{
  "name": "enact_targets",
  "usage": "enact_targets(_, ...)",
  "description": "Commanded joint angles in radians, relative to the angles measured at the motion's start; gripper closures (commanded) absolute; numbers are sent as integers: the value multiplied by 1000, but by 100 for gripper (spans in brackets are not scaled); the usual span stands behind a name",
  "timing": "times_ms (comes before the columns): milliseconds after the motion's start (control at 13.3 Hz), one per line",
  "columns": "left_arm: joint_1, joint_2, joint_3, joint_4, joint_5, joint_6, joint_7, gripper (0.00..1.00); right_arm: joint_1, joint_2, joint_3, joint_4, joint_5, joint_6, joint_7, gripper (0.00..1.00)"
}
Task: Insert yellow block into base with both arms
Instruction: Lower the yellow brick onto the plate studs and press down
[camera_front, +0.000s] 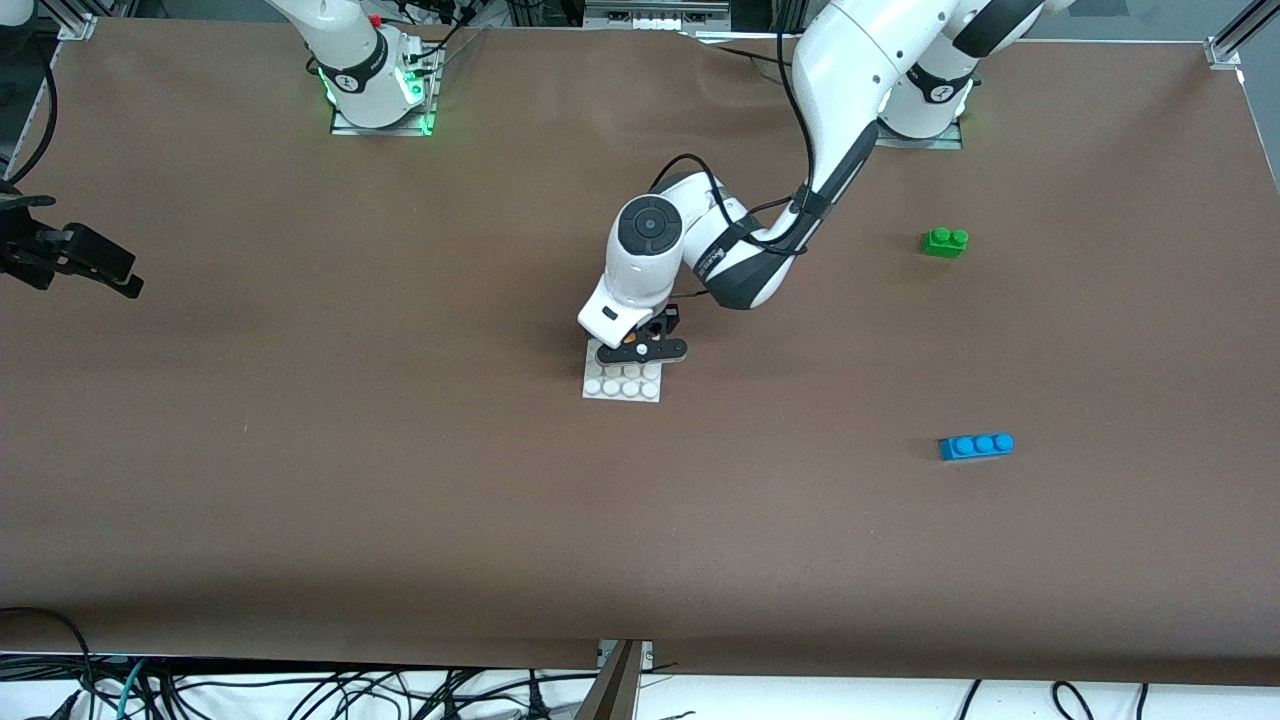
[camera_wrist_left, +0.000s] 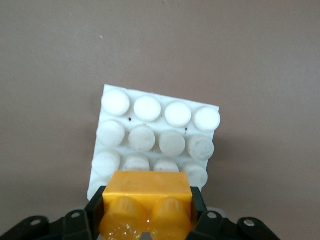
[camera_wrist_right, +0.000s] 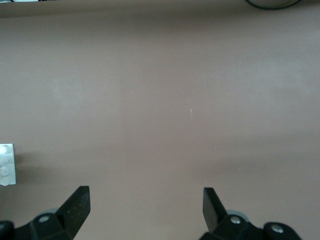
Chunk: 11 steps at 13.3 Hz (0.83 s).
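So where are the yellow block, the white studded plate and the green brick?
yellow block (camera_wrist_left: 147, 187), left wrist view, its flat side face.
base (camera_wrist_left: 157, 131), left wrist view, its studded top.
green brick (camera_front: 944, 243), front view, its top studs.

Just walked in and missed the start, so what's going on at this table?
The left gripper is shut on the small orange-yellow plastic brick, holding it over the flat white studded plastic base plate mid-table. The right gripper waits open over bare table at its own end. A green brick and a blue brick lie untouched.
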Motion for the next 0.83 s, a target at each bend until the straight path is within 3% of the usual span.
enact_targets(0,-21,37,12,49,33,-20,-11,100,0,-5,10,6,-14,-9,-12,0)
enact_targets(751,-35,94,32,117,74,-15,-5,100,0,-5,10,6,-14,-9,-12,0)
